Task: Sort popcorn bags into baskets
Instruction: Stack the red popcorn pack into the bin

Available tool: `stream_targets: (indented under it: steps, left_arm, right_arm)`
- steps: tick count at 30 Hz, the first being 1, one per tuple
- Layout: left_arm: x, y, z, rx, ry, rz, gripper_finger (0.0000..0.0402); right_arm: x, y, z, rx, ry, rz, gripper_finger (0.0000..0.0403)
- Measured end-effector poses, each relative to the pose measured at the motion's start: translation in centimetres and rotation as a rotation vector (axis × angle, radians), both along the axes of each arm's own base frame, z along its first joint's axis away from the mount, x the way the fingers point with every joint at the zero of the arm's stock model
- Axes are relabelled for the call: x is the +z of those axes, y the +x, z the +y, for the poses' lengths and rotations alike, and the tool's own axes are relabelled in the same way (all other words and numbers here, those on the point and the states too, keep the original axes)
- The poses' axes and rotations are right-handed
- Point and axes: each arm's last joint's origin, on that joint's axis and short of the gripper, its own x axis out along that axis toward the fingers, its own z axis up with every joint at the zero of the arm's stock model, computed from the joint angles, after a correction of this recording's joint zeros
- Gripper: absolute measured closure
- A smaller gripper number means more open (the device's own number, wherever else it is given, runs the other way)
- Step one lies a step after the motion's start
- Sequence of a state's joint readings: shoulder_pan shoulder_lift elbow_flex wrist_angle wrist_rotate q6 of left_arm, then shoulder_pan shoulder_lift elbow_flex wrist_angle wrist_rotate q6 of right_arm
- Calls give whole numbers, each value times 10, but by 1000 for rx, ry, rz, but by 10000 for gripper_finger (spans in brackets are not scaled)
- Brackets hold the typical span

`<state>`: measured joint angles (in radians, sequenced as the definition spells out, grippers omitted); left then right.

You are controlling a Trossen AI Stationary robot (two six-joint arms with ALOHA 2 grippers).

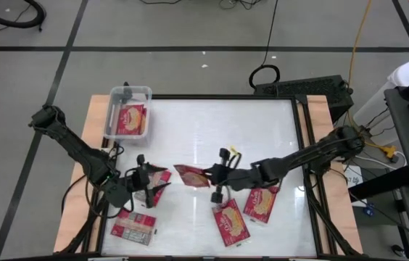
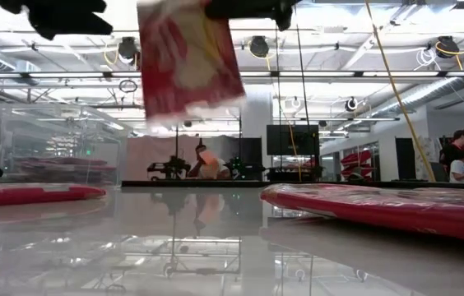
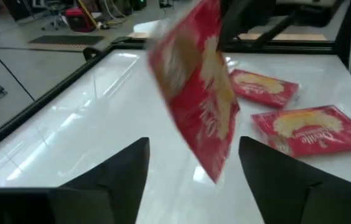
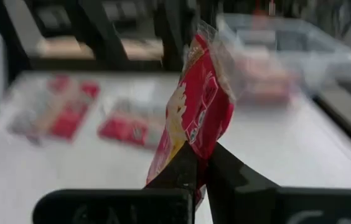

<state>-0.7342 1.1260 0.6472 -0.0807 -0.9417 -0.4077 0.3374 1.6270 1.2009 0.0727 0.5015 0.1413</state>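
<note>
White and glossy, the table top (image 1: 212,138) sits in a black frame over a grey floor marked with dark lines.

At its middle, the right gripper (image 1: 208,176) is clamped on the edge of a flat red popcorn bag with a yellowish picture (image 1: 189,175), holding it clear of the surface; in the right wrist view the two dark fingers (image 4: 191,167) pinch the bag's (image 4: 194,118) lower edge and it stands up from them.

Just beside it, the left gripper (image 1: 144,181) faces that bag with its fingers (image 3: 126,171) spread wide and nothing between them; the bag (image 3: 200,99) hangs tilted ahead of the gap. A second red packet (image 1: 159,181) lies right at this gripper.

Farther out, two more red packets lie side by side near the front edge, one (image 1: 230,223) beside the other (image 1: 262,203), and a packet showing a pale grey-white panel (image 1: 133,228) rests at the front left.

At the far left corner, the clear plastic rectangular bin with rounded corners (image 1: 133,92) holds overlapping red packets (image 1: 130,118).
</note>
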Motion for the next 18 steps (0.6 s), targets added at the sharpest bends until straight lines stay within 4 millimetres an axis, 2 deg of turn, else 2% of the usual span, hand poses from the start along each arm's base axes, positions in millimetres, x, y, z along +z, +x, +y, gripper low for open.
stream_targets:
  steps: [4,8,12,18]
  left_arm:
    - [3,11,2,-50,-21,-16,124]
    - [6,22,5,-103,-43,-49,120]
    - [12,31,10,-156,-56,-90,131]
    - [23,43,20,-275,-150,-181,168]
  right_arm:
    - [-10,-17,3,54,-9,-222,399]
    - [-29,-32,3,88,-56,-383,399]
    - [-42,-39,0,89,-74,-443,399]
    - [-48,-34,-2,123,-79,-475,399]
